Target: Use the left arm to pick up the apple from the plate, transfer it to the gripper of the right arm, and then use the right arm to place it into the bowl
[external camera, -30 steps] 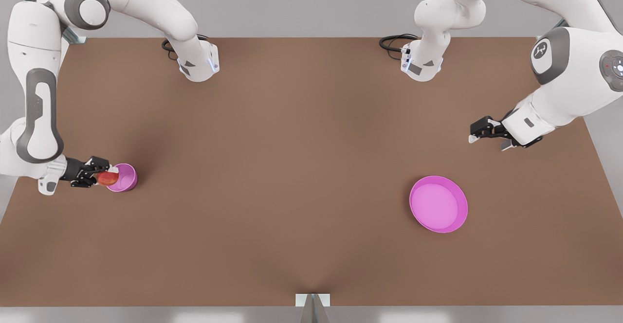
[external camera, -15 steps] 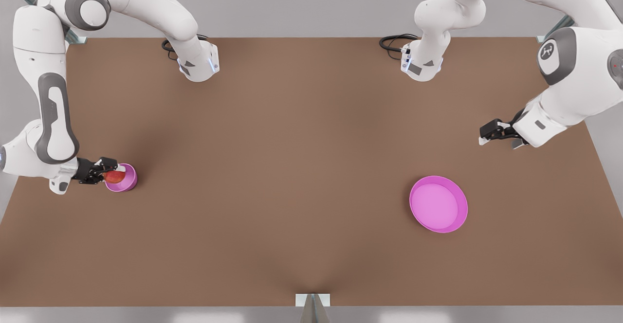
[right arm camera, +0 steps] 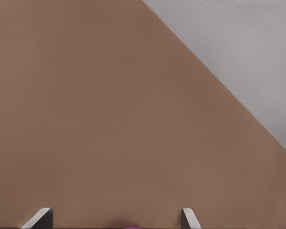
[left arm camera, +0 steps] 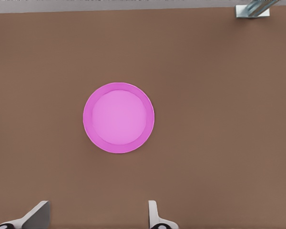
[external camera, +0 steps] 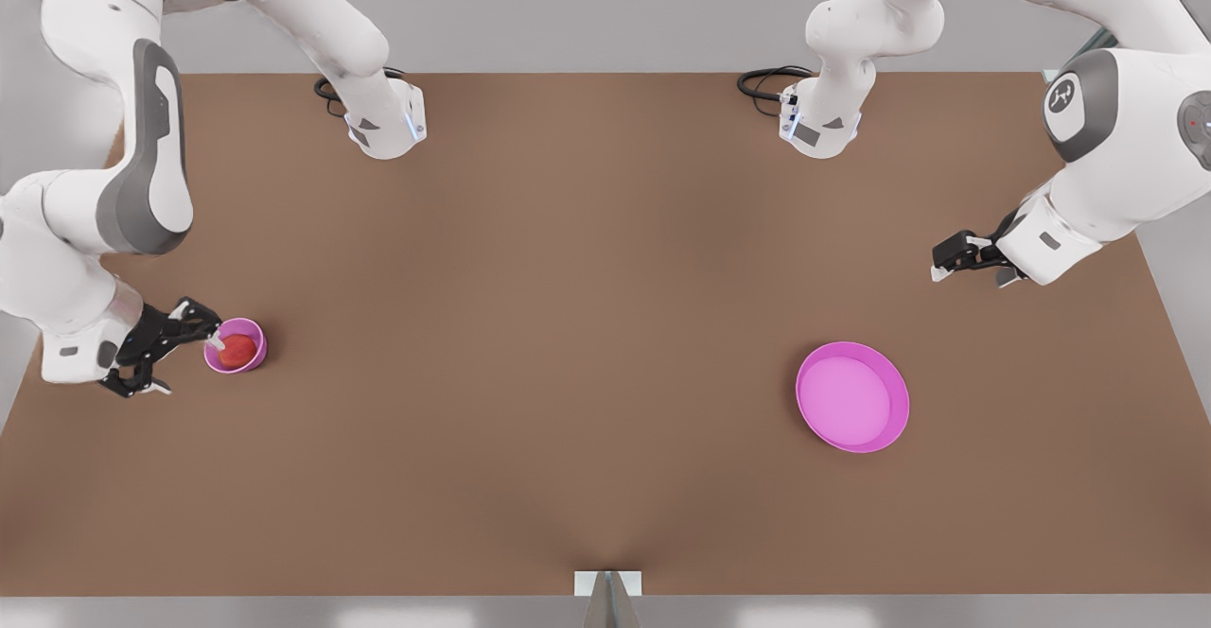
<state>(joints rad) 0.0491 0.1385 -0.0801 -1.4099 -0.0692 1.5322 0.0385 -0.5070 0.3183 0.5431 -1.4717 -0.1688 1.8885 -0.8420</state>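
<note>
The apple (external camera: pixel 238 350) lies in the bowl (external camera: pixel 254 358) beside the right pincer (external camera: pixel 161 356), spread wide and empty, so the drop looks done, while the left pincer (external camera: pixel 959 259), also wide, waits off to the side of the bare plate (external camera: pixel 897 425).

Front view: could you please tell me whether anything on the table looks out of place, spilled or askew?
Nothing stands out. The apple sits inside the upright bowl, the plate lies flat, and nothing is spilled. The right claw is open beside the bowl; the left claw waits open, apart from the plate.
</note>
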